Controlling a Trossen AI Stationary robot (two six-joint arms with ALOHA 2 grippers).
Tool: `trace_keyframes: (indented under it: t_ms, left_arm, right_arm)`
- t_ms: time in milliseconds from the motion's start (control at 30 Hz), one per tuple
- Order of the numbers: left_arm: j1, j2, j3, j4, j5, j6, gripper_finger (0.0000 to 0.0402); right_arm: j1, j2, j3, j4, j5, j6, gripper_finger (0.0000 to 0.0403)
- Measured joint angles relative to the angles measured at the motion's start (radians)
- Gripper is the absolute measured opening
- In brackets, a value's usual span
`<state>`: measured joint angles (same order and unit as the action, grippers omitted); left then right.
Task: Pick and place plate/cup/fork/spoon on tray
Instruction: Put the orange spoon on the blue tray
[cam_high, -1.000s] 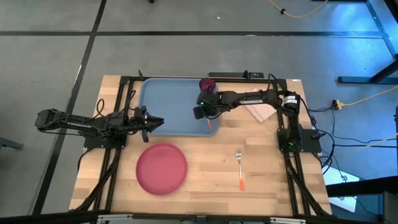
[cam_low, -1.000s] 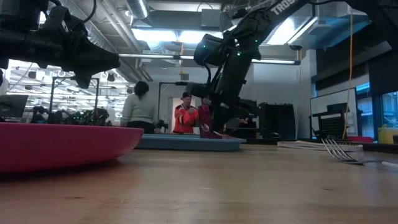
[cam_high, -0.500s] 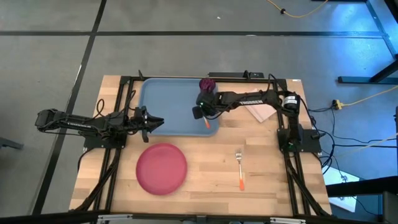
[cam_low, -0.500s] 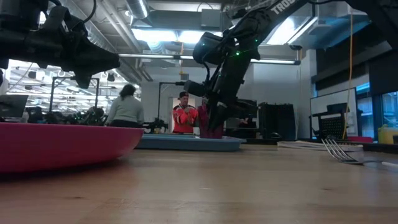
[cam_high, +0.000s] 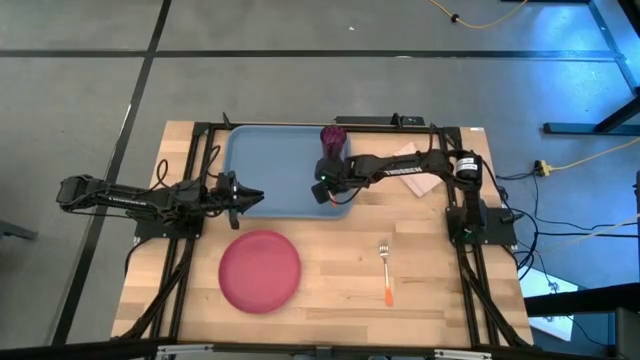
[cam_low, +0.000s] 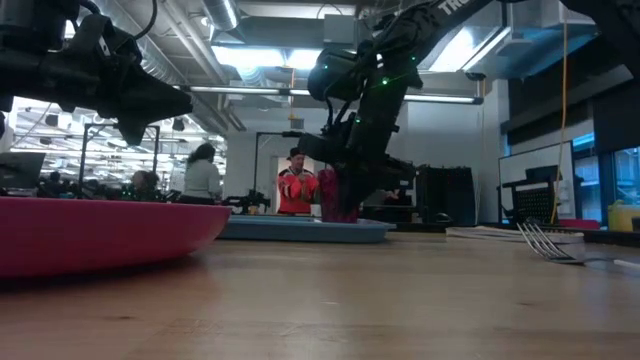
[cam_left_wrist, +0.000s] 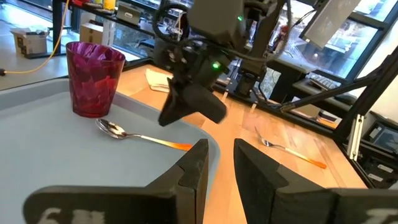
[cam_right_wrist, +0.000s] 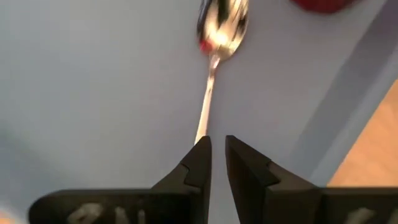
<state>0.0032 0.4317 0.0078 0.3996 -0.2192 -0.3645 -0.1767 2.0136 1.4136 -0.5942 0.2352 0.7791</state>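
Hovering over the tray's (cam_high: 262, 170) three-o'clock edge, the right gripper (cam_right_wrist: 217, 163), jaws slightly parted, hangs above the spoon (cam_left_wrist: 138, 135); left gripper (cam_left_wrist: 217, 165) slightly parted, empty.

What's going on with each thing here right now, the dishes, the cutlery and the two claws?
Tray: on the table, holding cup and spoon.
Cup: upright on the tray.
Spoon: lying flat on the tray beside the cup.
Plate: on the table, off the tray.
Fork: on the table, off the tray.
Right gripper: above the spoon, holding nothing.
Left gripper: hovering at the tray's edge, empty.
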Motion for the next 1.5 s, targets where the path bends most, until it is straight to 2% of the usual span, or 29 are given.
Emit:
trace_keyframes:
  t_ms: [300,467,700,867,1033,1500]
  left_arm:
    - [0.000,0.000,0.000,-0.004,0.000,-0.022,0.0069]
    - [0.000,0.000,0.000,-0.004,0.000,-0.022,0.0069]
    - [0.000,0.000,0.000,-0.005,0.000,-0.022,0.0069]
    - [0.000,0.000,0.000,-0.006,0.000,-0.022,0.0069]
    - [0.000,0.000,0.000,-0.008,0.000,-0.021,0.0069]
    - [0.000,0.000,0.000,-0.011,0.000,-0.021,0.0069]
  right_arm:
    - [0.070,0.000,0.000,-0.048,0.112,-0.023,0.0053]
    - [0.112,0.000,0.000,-0.048,0.134,-0.030,0.0053]
    - [0.147,0.000,0.000,-0.048,0.262,-0.058,0.0053]
    - [0.137,0.000,-0.005,-0.041,0.213,-0.078,0.0053]
    - [0.138,0.003,-0.050,0.002,0.264,-0.062,0.0053]
    - [0.157,0.016,-0.079,0.009,0.236,-0.050,0.0053]
